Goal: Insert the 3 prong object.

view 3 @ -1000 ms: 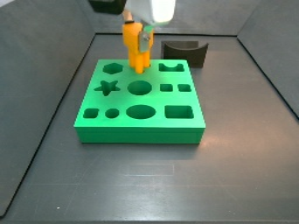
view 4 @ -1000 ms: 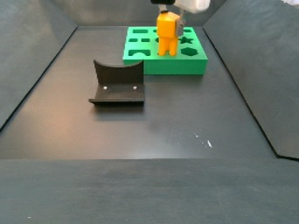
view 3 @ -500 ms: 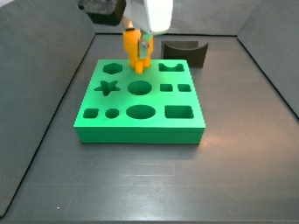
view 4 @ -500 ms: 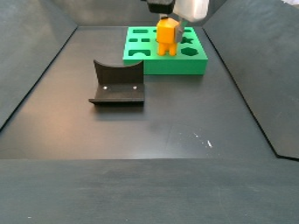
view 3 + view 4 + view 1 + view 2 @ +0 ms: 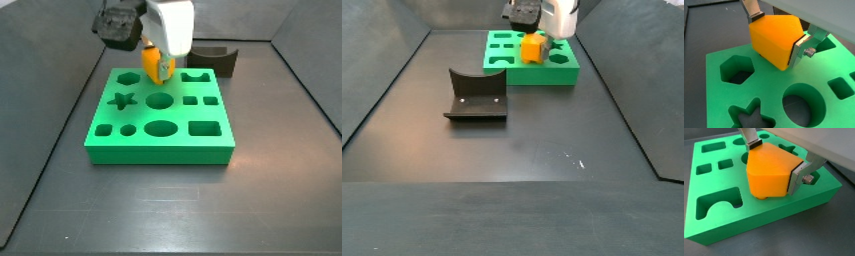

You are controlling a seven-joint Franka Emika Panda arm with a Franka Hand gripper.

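Observation:
My gripper (image 5: 777,34) is shut on the 3 prong object (image 5: 774,41), a bright orange-yellow block held between the silver fingers (image 5: 798,178). In both side views the gripper (image 5: 158,52) (image 5: 537,38) holds the piece (image 5: 156,64) (image 5: 535,48) low over the back row of the green block (image 5: 160,150) (image 5: 543,78), between the hexagon hole (image 5: 128,77) and a notched hole (image 5: 198,77). In a wrist view a short prong (image 5: 763,197) shows under the piece (image 5: 767,175), at the block's top face (image 5: 764,213). Whether it is in a hole is hidden.
The green block (image 5: 717,107) has several shaped holes: a star (image 5: 123,100), circles and squares. The dark fixture stands behind the block in one side view (image 5: 214,60) and on the floor to the side in another (image 5: 476,95). Dark walls ring the floor.
The gripper has come down toward the green block. Less of the orange piece now shows below the gripper, and its lower end stays at the block's back row.

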